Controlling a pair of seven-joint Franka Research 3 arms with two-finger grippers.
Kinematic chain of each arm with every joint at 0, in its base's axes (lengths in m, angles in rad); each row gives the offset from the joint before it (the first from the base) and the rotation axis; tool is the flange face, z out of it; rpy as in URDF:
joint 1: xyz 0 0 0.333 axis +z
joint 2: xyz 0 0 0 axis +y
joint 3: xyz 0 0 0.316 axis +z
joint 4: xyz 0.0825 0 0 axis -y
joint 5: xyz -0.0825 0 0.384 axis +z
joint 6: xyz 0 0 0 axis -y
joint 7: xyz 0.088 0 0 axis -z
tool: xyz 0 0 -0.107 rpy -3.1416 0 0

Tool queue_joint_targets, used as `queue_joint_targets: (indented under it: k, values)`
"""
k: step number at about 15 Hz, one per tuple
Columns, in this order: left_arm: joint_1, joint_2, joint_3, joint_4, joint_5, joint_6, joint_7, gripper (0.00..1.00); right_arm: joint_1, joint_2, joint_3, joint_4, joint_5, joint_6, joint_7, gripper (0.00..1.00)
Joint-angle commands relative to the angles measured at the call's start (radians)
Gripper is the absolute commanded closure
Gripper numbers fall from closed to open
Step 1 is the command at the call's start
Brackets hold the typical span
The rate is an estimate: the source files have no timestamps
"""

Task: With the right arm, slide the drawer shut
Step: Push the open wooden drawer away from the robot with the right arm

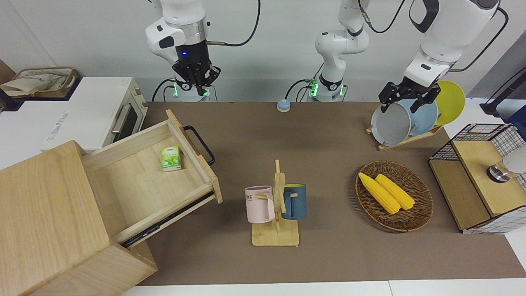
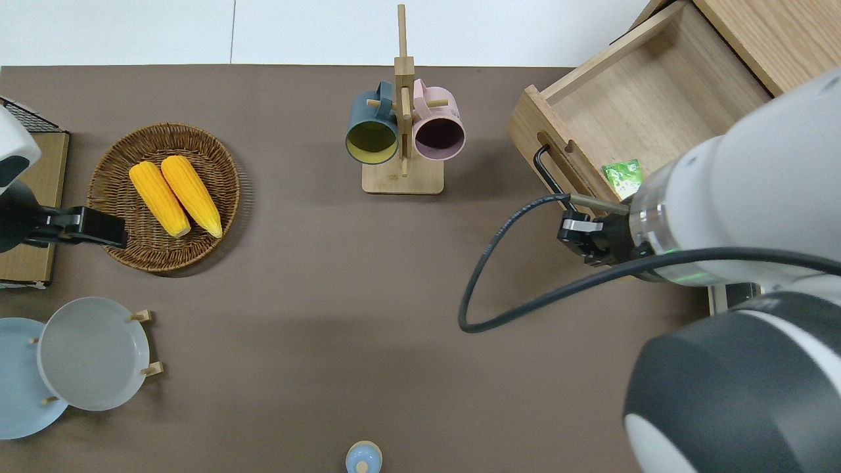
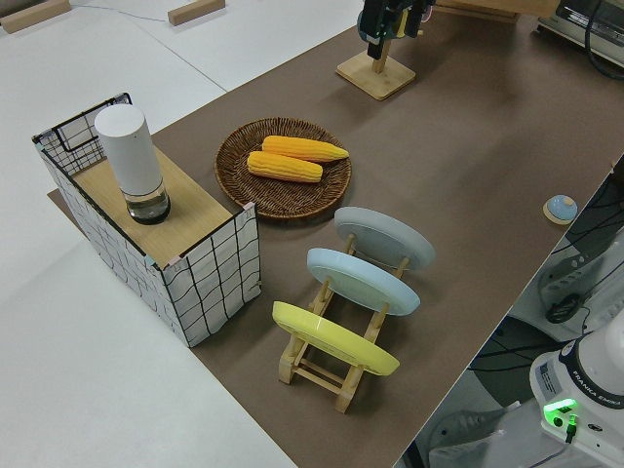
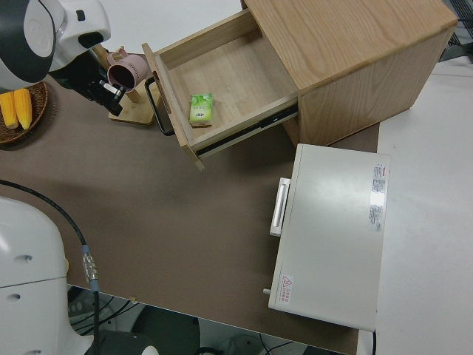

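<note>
1. Nearest my front camera I see the big box point(image 1: 49, 218) at the right arm's end of the desk point(image 1: 328, 255), and the drawer point(image 1: 139, 181) stands pulled well out of it toward the desk's middle.
2. The drawer's front panel carries a black handle point(image 1: 200, 144), and a small green carton point(image 1: 171, 158) lies flat on the drawer floor near that panel.
3. I have the right gripper point(image 2: 581, 236) up in the air; in the overhead view it sits over the bare mat just by the handle's robot-side end, not touching it. I cannot tell whether its fingers are apart or together.
4. A white oven point(image 4: 332, 229) sits beside the box, nearer to the robots.
5. Out at mid-desk I see a mug rack point(image 1: 277, 205) with a pink mug point(image 1: 259, 204) and a blue mug point(image 1: 295, 201) hung on either side.
6. Toward the left arm's end, a basket point(image 1: 415, 213) holds two corn cobs point(image 1: 386, 192) lying side by side.
7. Nearer to the robots than the basket, a plate rack point(image 3: 331, 356) holds three plates on edge.
8. The left arm is parked; the left gripper point(image 1: 404, 98) is open.
9. A mesh box point(image 3: 195, 263) at the desk's end carries a white cylinder point(image 3: 132, 161).
</note>
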State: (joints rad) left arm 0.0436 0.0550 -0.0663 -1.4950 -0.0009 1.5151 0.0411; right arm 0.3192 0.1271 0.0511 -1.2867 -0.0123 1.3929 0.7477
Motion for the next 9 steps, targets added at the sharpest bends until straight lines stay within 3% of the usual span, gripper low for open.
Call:
queue_joint_targets:
  k: [1,4,6,9]
  values:
    - [-0.007,-0.004,0.000,0.009,0.018,-0.018,-0.010,0.01,0.032,0.054,-0.007,-0.005,0.032,0.044,0.242,1.000]
    - [-0.007,-0.004,0.000,0.010,0.018,-0.018,-0.010,0.01,0.031,0.101,-0.010,-0.023,0.037,0.101,0.401,1.000]
    - [-0.007,-0.004,0.000,0.009,0.018,-0.018,-0.010,0.01,0.020,0.129,-0.010,-0.052,0.043,0.181,0.510,1.000]
    - [-0.007,-0.004,0.000,0.010,0.018,-0.018,-0.010,0.01,0.008,0.170,-0.019,-0.072,0.063,0.218,0.541,1.000]
